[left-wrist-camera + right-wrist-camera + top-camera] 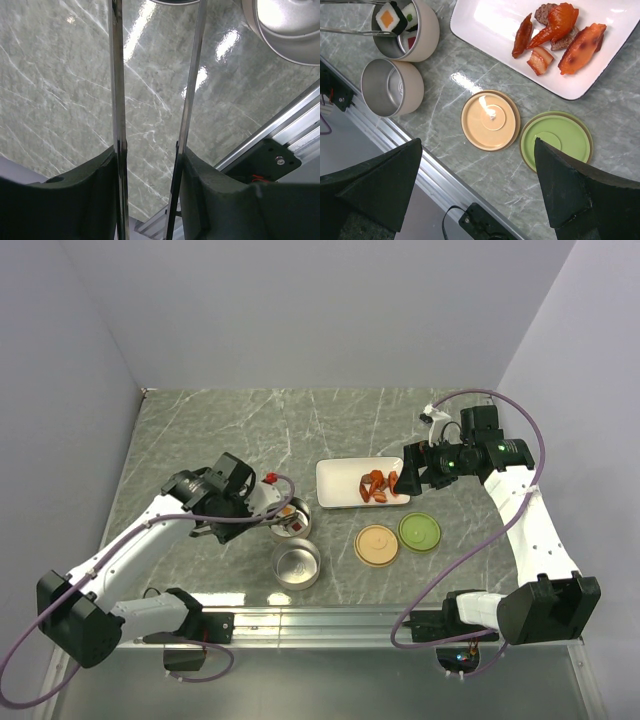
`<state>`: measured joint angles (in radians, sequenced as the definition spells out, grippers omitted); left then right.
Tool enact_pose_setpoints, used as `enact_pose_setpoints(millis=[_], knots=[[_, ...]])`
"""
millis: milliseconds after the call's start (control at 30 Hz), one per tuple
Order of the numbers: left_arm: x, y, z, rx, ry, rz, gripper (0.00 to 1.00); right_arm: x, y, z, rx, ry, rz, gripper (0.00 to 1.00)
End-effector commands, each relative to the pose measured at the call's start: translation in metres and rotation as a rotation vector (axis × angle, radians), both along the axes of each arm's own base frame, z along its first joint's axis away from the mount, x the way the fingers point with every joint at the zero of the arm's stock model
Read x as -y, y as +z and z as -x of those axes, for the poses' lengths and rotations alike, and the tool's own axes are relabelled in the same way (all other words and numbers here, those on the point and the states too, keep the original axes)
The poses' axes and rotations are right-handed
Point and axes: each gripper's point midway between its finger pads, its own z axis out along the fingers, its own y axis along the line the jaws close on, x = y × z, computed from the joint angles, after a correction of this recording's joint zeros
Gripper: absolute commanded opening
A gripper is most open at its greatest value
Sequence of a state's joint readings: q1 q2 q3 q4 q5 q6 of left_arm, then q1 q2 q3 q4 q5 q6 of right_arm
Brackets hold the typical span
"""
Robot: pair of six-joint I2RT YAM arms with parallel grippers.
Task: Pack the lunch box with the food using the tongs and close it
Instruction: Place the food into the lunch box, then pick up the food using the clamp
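My left gripper [245,505] [150,155] is partly open around the tongs [116,75], one finger pressing each slim silver arm. The tongs' tips [350,32] reach into the far round steel container of the lunch box [295,519] [427,30], which holds sushi-like blocks [390,16]. The other container [297,566] [390,87] stands empty beside it. Several orange-red food chunks [378,486] [560,35] lie on the white plate [335,480] [485,30]. My right gripper [408,475] [475,190] hangs open above the plate's right end, holding nothing.
A tan round lid [378,544] [490,120] and a green round lid [419,532] [555,140] lie flat in front of the plate. The aluminium rail [330,618] runs along the near table edge. Grey walls enclose the marble tabletop.
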<state>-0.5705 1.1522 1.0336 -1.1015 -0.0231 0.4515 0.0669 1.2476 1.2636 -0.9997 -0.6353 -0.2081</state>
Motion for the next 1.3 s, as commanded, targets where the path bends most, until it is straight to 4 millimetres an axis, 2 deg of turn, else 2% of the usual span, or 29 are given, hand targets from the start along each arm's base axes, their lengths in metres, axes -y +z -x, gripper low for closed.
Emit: enact_pose_setpoints(millis=[0, 300, 500, 533, 633, 800, 933, 1100, 1267], knots=[[0.005, 0.006, -0.009, 0.028, -0.022, 0.014, 0.48, 0.003, 0.007, -0.004, 0.032, -0.001, 0.010, 1.00], [0.009, 0.024, -0.013, 0.044, -0.027, 0.031, 0.54, 0.001, 0.011, -0.006, 0.033, 0.005, -0.003, 1.00], [0.027, 0.058, -0.024, 0.082, -0.049, 0.109, 0.53, -0.002, 0.017, -0.003, 0.050, 0.015, -0.020, 1.00], [0.032, 0.071, -0.031, 0.104, -0.048, 0.129, 0.53, -0.002, 0.016, -0.003, 0.049, 0.017, -0.023, 1.00], [0.046, 0.093, -0.045, 0.132, -0.050, 0.173, 0.53, -0.003, 0.018, -0.003, 0.050, 0.019, -0.029, 1.00], [0.070, 0.114, -0.066, 0.150, -0.064, 0.238, 0.54, -0.001, 0.019, -0.004, 0.052, 0.023, -0.014, 1.00], [0.100, 0.129, -0.087, 0.135, -0.067, 0.321, 0.54, 0.001, 0.022, -0.005, 0.081, 0.011, 0.000, 1.00], [0.129, 0.135, -0.108, 0.117, -0.089, 0.364, 0.54, 0.009, 0.023, -0.009, 0.091, -0.015, 0.041, 1.00], [0.156, 0.119, -0.129, 0.107, -0.099, 0.346, 0.53, 0.014, 0.028, -0.015, 0.109, -0.043, 0.066, 1.00]])
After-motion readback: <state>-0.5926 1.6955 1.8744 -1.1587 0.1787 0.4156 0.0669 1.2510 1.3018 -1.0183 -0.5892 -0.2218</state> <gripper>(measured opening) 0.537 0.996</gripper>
